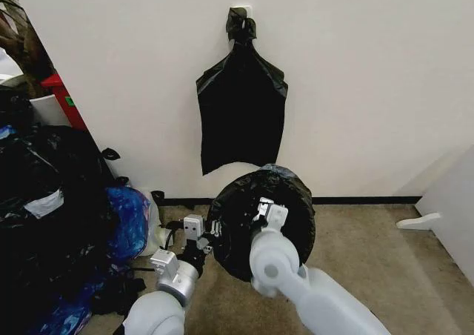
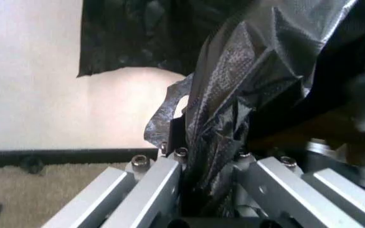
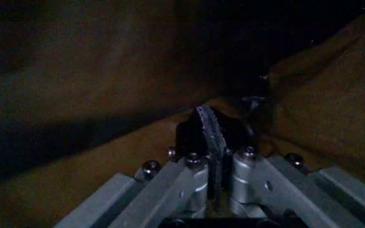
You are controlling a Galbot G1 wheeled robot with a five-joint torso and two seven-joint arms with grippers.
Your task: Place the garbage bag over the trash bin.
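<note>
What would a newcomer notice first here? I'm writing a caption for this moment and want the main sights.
First, the garbage bag, a round black mass low in the middle of the head view, with both arms reaching into it. The left gripper is shut on a fold of its film at the near left edge; the right gripper is shut inside the bag. Above, a flat black bag hangs on the white wall.
</note>
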